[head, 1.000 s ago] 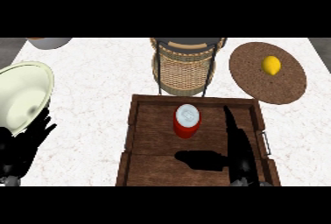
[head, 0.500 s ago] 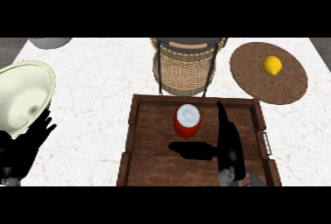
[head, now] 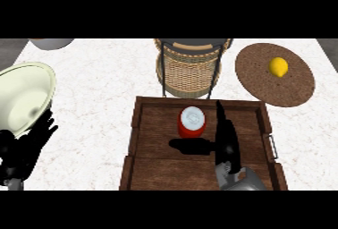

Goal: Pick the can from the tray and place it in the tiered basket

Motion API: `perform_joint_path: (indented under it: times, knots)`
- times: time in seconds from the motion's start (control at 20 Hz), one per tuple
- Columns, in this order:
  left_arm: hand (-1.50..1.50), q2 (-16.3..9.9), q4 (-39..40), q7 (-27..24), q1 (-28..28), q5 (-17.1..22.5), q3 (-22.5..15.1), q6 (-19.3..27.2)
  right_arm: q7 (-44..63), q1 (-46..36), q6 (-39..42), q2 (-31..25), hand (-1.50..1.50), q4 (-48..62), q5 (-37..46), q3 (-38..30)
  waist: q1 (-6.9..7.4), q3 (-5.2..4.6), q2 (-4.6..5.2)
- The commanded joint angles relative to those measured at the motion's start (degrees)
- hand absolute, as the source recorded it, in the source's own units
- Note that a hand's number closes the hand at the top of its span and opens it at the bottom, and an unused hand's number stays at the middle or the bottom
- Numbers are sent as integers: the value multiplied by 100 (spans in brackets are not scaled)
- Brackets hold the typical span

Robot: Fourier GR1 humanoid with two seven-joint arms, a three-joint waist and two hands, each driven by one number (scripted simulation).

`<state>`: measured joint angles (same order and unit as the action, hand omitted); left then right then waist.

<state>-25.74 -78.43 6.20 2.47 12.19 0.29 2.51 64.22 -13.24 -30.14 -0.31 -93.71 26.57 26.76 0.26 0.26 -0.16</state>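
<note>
A red can with a silver top stands upright in the far half of the dark wooden tray. My right hand is over the tray just right of the can, seen edge-on, fingers straight and pointing away; I cannot tell whether it touches the can. The wicker tiered basket with a black frame stands just beyond the tray's far edge. My left hand rests open at the lower left, over the counter.
A pale green bowl lies at the left, partly behind my left hand. A round brown mat at the far right carries a yellow lemon. A grey bowl shows at the far left corner.
My right hand has moved left across the tray and a little forward, from near the tray's right side to close beside the can. The can and left hand have stayed put.
</note>
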Motion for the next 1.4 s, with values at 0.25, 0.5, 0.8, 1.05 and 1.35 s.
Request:
perform_joint_path:
  times: [0.25,0.5,0.8,1.05,1.35]
  knots:
    - [0,222,426,-109,-50,-132,70,-237,-95,-352,-412,31,-150,1015,-744,56,8,-27,28]
    - [0,264,-399,191,352,-250,188,-113,-217,-866,-988,29,150,1157,-388,599,29,-26,12]
    - [0,451,130,44,37,-437,163,-161,-84,-770,-1233,29,150,955,56,361,-25,-28,8]
    - [0,201,104,42,147,-320,467,-346,470,-487,-1061,-77,150,456,874,239,-85,-32,-10]
    - [0,384,38,40,-5,-437,215,-341,893,-1422,-390,29,150,1209,1995,1781,221,-72,-18]
